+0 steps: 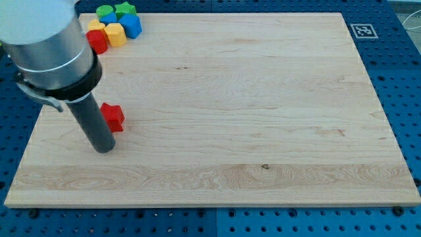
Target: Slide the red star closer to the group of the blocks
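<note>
The red star (114, 116) lies on the wooden board (263, 99) at the view's left, partly hidden behind my rod. My tip (105, 149) rests on the board just below the star, slightly to its left, close to it. The group of blocks sits at the board's top left corner: a red cylinder (99, 41), a yellow block (116, 34), a second yellow block (96, 25), a blue block (132, 26), a green disc (104, 12) and a green star (125, 8).
The board lies on a blue perforated table (401, 79). A black and white marker tag (363, 30) is at the board's top right corner. The arm's grey body (49, 46) covers the board's left edge and part of the red cylinder.
</note>
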You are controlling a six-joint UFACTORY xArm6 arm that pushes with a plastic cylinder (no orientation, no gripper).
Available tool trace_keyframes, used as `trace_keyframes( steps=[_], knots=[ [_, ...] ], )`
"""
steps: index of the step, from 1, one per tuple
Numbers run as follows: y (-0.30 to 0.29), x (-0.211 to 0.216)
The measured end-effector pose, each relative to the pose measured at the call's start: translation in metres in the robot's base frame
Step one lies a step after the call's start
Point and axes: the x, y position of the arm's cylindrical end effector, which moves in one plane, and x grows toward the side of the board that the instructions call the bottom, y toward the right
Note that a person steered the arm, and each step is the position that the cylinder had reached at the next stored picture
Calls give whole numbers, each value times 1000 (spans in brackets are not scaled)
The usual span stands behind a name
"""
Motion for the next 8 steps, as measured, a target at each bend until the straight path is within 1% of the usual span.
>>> trace_keyframes(
  steps=[3, 4, 8],
  knots=[
    [-6, 0],
    [-6, -9],
    [-6, -15]
  ],
)
